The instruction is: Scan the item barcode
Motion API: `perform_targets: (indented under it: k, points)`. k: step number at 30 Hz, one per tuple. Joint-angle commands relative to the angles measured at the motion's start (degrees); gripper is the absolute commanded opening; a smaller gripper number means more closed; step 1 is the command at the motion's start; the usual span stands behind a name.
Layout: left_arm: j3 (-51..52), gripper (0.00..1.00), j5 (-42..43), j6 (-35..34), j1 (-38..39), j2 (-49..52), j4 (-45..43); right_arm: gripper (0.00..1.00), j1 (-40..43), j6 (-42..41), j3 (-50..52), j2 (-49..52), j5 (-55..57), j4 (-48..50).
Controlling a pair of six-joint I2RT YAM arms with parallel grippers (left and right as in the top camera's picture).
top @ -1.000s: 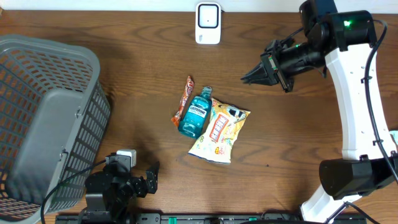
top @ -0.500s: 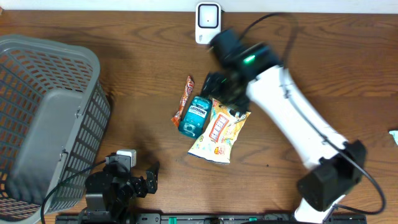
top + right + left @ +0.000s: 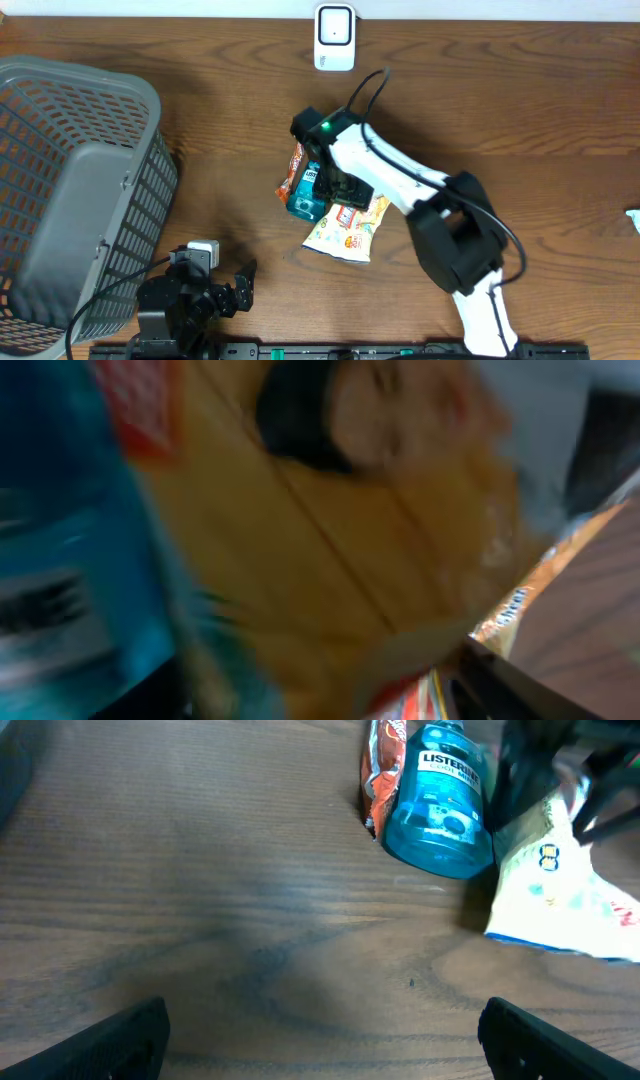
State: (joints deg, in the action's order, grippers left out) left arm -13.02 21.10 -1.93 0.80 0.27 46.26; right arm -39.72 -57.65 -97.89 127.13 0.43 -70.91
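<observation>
Judging the step in hand to be the pick before the scan, I needed to straddle one item only, close on it without pinching its neighbour, and lift it so its barcode could face the small white box scanner (image 3: 334,37) at the far edge of the brown wooden table (image 3: 520,100). My right gripper (image 3: 335,190) sat low on the pile, its fingers partly open and still closing, not yet holding anything. The crinkly yellow-and-white chip bag (image 3: 330,590) lay right under them, with the blue plastic mouthwash bottle (image 3: 305,200) touching it on the side toward the grey slatted plastic basket (image 3: 140,215). My left gripper (image 3: 240,285) stood wide open and empty, well apart
</observation>
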Motion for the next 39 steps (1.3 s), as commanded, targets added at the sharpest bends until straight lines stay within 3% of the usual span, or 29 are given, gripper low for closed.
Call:
perform_targets:
  k: [1, 5, 11, 13, 15, 27, 39]
  points:
    - [0.59, 0.98, 0.74, -0.48, -0.2, -0.04, 2.75, 0.46, -0.39, 4.98, 0.13, 0.76, -1.44, -0.35]
    - [0.59, 0.98, 0.76, -0.48, -0.2, -0.04, 2.75, 0.01, 0.52, 10.01, -0.26, 0.74, -8.55, -3.96]
    - [0.59, 0.98, 0.74, -0.48, -0.2, -0.04, 2.75, 0.01, 6.95, 32.46, -2.8, 0.74, -37.51, -16.85]
    - [0.59, 0.98, 0.74, -0.48, -0.2, -0.04, 2.75, 0.02, 10.05, 35.5, -3.02, 0.74, -44.74, -22.99]
    - [0.59, 0.98, 0.76, -0.48, -0.2, -0.04, 2.75, 0.02, 12.76, 36.83, -2.75, 0.74, -48.22, -26.62]
    - [0.59, 0.98, 0.76, -0.48, -0.2, -0.04, 2.75, 0.01, 20.26, 31.95, -2.56, 0.72, -69.85, -26.62]
    - [0.59, 0.98, 0.76, -0.48, -0.2, -0.04, 2.75, 0.01, 20.5, 32.72, -2.54, 0.72, -71.06, -26.62]
